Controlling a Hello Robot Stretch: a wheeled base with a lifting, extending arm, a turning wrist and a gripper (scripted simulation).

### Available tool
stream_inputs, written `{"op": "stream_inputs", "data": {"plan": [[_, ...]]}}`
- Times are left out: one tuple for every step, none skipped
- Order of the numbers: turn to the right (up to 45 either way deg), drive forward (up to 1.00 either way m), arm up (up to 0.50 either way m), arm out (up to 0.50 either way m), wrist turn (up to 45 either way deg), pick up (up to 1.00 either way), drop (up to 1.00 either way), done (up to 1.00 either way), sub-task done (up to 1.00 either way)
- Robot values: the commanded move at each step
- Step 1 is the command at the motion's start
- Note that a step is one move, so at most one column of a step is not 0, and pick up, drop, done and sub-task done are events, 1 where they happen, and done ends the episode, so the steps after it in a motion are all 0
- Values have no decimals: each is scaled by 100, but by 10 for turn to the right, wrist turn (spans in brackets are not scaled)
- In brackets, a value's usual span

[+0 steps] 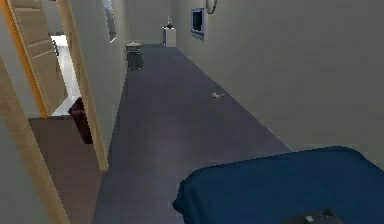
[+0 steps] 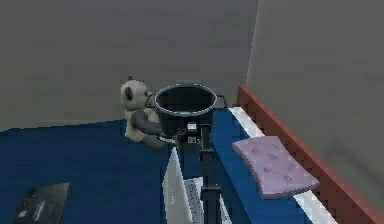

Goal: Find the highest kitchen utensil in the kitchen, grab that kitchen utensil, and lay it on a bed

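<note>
The arm side view looks across the top of the bed [image 2: 90, 160], its cover deep blue. The arm [image 2: 209, 188] rises as a dark bar from the bottom edge, and the claw [image 2: 180, 131] sits at its far end, right under a dark, round pot [image 2: 185, 100] with a grey rim and a handle on each side. The pot's upper half stands against the grey wall and its base overlaps the blue cover, so I cannot tell whether it hangs from the claw or rests on the bed. Nor can I tell whether the claw is grasping it or has let go.

A pale plush bear [image 2: 135, 108] sits on the cover just beside the pot, toward the view's left. A lavender pillow [image 2: 272, 165] lies to the right of the arm, beside the red-brown bed frame [image 2: 300, 150]. A dark flat device [image 2: 40, 205] lies near the bottom left corner.

The forward view looks down a corridor with a dull purple floor [image 1: 170, 120]. A corner of the same blue bed [image 1: 270, 185] fills the lower right. An open doorway [image 1: 60, 60] stands on the left, a small white cabinet at the far end, a framed picture [image 1: 197, 22] on the right wall, and a small white thing [image 1: 217, 96] on the floor.
</note>
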Motion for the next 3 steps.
{"op": "stream_inputs", "data": {"plan": [[0, 0, -32, 0, 0, 0, 0, 0, 0], [0, 0, 0, 0, 0, 0, 100, 0, 0], [0, 0, 10, 0, 0, 0, 0, 0, 0]]}}
